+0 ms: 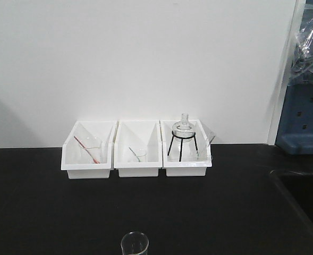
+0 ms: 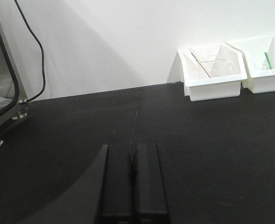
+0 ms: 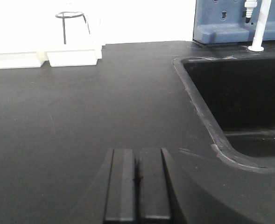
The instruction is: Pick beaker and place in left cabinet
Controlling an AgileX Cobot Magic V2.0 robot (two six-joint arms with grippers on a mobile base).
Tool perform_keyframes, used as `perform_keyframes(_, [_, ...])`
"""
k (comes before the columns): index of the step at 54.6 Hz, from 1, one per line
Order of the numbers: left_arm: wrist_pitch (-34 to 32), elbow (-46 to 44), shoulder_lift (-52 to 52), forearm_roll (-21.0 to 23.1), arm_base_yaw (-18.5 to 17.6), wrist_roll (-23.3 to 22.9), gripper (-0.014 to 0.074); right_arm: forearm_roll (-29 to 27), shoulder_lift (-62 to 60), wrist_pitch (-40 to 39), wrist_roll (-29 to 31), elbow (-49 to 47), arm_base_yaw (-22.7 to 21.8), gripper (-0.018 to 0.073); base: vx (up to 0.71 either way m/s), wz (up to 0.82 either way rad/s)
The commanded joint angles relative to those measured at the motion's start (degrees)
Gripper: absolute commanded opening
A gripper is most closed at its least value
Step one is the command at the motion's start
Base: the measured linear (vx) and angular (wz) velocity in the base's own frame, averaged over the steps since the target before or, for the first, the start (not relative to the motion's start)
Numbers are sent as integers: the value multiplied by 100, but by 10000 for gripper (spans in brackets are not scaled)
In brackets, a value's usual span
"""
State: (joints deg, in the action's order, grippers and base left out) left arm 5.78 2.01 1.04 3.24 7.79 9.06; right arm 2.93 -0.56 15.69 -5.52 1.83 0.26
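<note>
while both grippers rest closed, the beaker stands alone at the near edge of the bench

where the front view cuts off at the bottom, the small clear glass beaker (image 1: 134, 243) stands upright on the black bench top (image 1: 50, 212), with only its rim and upper wall showing. it is well apart from the three white plastic bins (image 1: 138, 166) lined up against the white wall (image 1: 145, 58), roughly in line with the middle one. the bin on the left holds a glass beaker with a red rod (image 1: 87, 149), the middle one a small glass with a green rod (image 1: 137, 155), and the one on the right a round glass flask on a black wire tripod (image 1: 183, 139).

the left gripper (image 2: 132, 182) hangs low over the bare bench, its two black fingers pressed flat together. past it, at the left edge of that wrist view, runs the pale grey metal frame of the left cabinet (image 2: 12, 74), with a black cable (image 2: 41, 60) hanging beside it. the right gripper (image 3: 137, 191) is closed the same way, finger against finger, just beside the rim of a black recessed sink (image 3: 198, 102). behind the sink stands a blue plastic rack (image 3: 230, 23).
</note>
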Motion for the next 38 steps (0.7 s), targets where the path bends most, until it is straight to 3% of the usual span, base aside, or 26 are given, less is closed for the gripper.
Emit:
perform_keyframes(1, [-470,-98,70,27,2,-14,-6,17,-83,-458,9,14,-29,-8,0,0])
perform_keyframes(38, [-470,-98,70,27,2,-14,-6,17,-83,-464,9,14,-29,-8,0,0])
